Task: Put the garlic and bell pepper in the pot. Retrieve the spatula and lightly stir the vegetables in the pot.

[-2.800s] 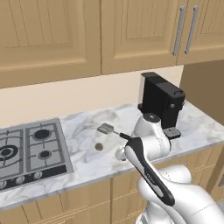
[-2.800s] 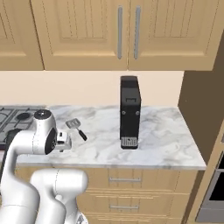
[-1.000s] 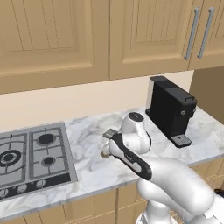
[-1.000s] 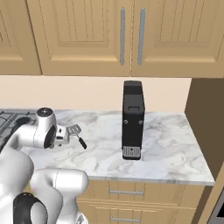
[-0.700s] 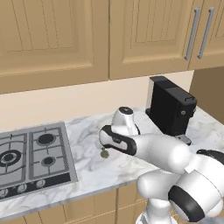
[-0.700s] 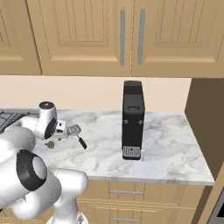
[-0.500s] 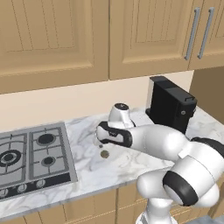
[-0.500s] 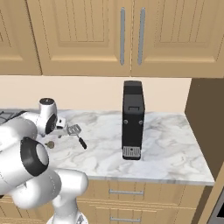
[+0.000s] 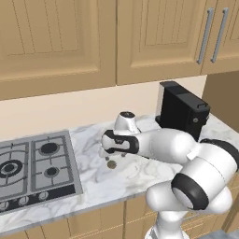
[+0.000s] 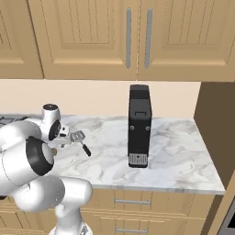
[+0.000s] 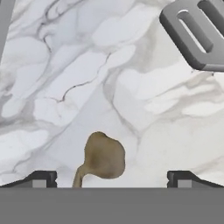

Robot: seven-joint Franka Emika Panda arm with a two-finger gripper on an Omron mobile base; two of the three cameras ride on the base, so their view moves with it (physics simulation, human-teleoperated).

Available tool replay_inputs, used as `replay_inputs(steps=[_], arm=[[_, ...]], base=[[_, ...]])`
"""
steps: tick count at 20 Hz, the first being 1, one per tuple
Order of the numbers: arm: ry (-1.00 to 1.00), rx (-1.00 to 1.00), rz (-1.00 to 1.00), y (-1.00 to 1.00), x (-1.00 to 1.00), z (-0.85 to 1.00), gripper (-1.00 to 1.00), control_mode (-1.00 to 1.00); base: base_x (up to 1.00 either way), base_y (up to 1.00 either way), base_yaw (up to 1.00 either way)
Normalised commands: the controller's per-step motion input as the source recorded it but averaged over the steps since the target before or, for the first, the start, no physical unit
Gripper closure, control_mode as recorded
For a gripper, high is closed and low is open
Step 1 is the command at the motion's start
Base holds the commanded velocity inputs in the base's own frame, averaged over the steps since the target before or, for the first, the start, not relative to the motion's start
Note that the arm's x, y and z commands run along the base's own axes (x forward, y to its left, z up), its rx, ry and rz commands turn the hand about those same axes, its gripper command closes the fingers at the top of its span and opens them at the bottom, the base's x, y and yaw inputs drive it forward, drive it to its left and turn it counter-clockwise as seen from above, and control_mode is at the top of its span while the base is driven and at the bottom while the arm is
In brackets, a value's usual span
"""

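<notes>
My jaws stand wide apart and empty above the white marbled worktop (image 11: 52,78). A small olive-brown, bulb-shaped lump (image 11: 103,158) lies on the stone between my two dark fingertips (image 11: 41,178), nearer the one on the view's left. The grey slotted spatula head (image 11: 197,35) lies further off, well apart, at the view's upper right corner.

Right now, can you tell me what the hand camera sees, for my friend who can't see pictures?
A small olive-brown lump with a little stem lies on the white marble counter, close in front of the open gripper, between its two dark fingertips. The slotted grey head of the spatula lies on the counter in the top right corner.
</notes>
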Motion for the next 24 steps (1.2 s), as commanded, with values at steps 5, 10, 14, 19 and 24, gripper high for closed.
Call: replay_inputs(steps=[5,10,14,19,24], arm=[[0.17,-0.05,0.00,0.02,0.00,0.00,-1.00,-1.00],[0.18,-0.12,0.00,0.04,-0.04,0.15,-1.00,-1.00],[0.06,-0.08,0.00,0.08,-0.01,0.01,-1.00,-1.00],[0.00,0.00,0.00,0.00,0.00,-0.16,-1.00,-1.00],[0.00,0.00,0.00,0.00,0.07,-0.13,-1.00,-1.00]], base=[[0.00,0.00,0.00],[0.00,0.00,0.00],[0.00,0.00,0.00],[0.00,0.00,0.00],[0.00,0.00,0.00]])
